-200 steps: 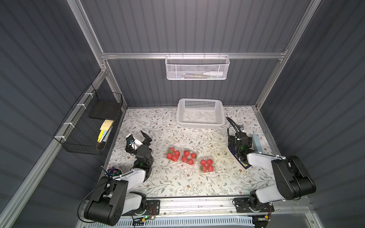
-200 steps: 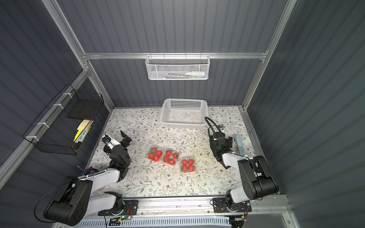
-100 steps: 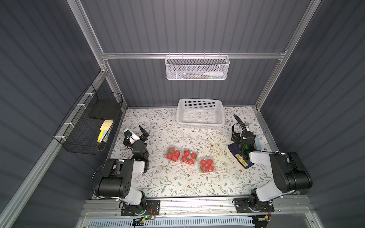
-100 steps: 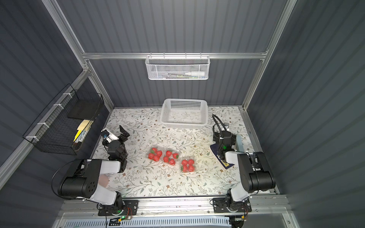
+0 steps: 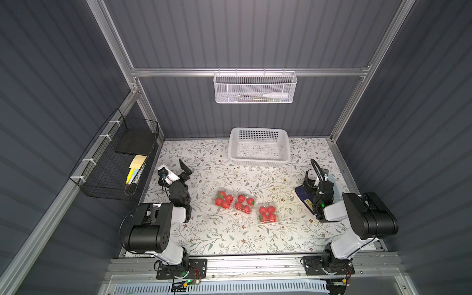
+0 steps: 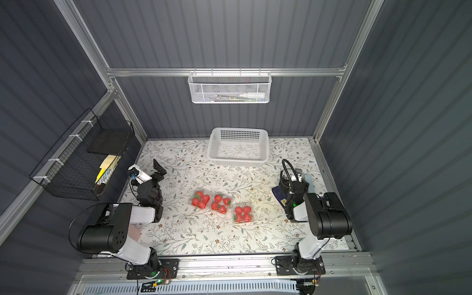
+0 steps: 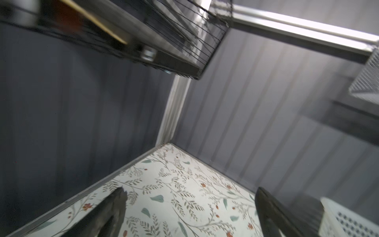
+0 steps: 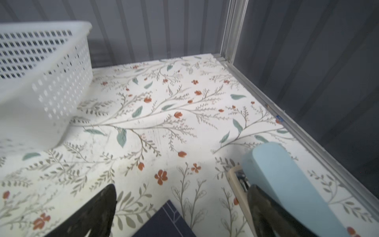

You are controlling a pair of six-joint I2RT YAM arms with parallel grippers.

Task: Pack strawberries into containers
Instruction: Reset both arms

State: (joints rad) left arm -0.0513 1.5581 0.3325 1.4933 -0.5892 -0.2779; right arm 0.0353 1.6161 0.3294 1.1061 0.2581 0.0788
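Strawberries (image 5: 241, 198), glossy red with green caps, sit four apiece in three thin clear plastic containers (image 5: 277, 207), a row across centre slanting toward 4 o'clock. Left gripper (image 7: 190, 189) at 9 o'clock gapes wide, empty; right gripper (image 8: 182, 187) at 3 o'clock likewise. Perforated white basket (image 5: 258, 161) at 12 o'clock.

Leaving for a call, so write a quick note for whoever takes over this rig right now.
Left gripper: open, empty, off to the left side.
Right gripper: open, empty, off to the right side.
Strawberries: twelve, four in each of three clear containers, set in a row in the middle.
Done: no loose berries in view; the white basket looks empty.
Left: the pictures do not show whether the containers are shut. Check, and close them if needed.
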